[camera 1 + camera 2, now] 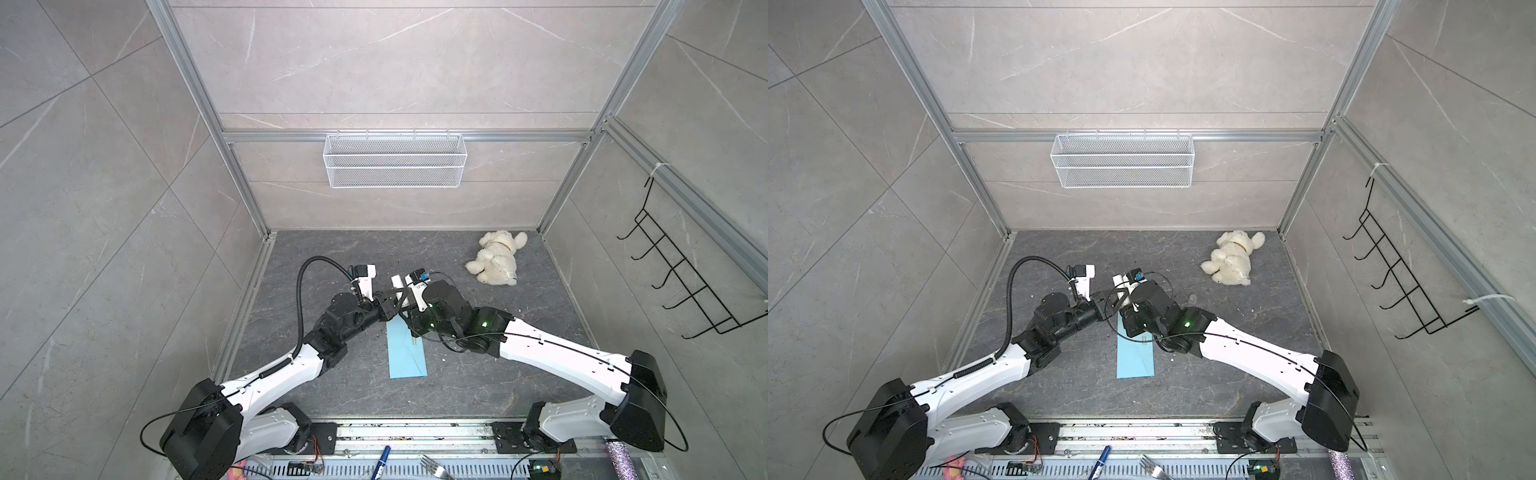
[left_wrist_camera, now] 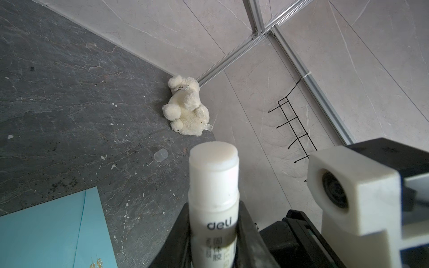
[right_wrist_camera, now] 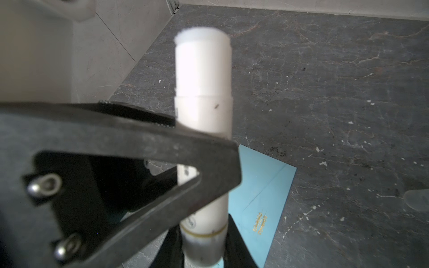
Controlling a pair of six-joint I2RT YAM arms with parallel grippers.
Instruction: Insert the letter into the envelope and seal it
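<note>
Both grippers meet over the middle of the table (image 1: pixel 498 374), clamped on one white glue stick (image 2: pixel 213 176). The left gripper (image 2: pixel 214 236) pinches the stick at its printed label, a black finger on each side. The right gripper (image 3: pixel 204 248) pinches the stick at its base end, and in the right wrist view a left finger crosses the stick farther up. The stick's tip is bare, and a clear cap (image 2: pixel 160 155) lies on the table apart from it. The envelope (image 1: pixel 407 353) lies flat below the grippers, gold print up, its far end hidden under them in both top views. A plush bear (image 1: pixel 496 257) lies near the back right corner
</note>
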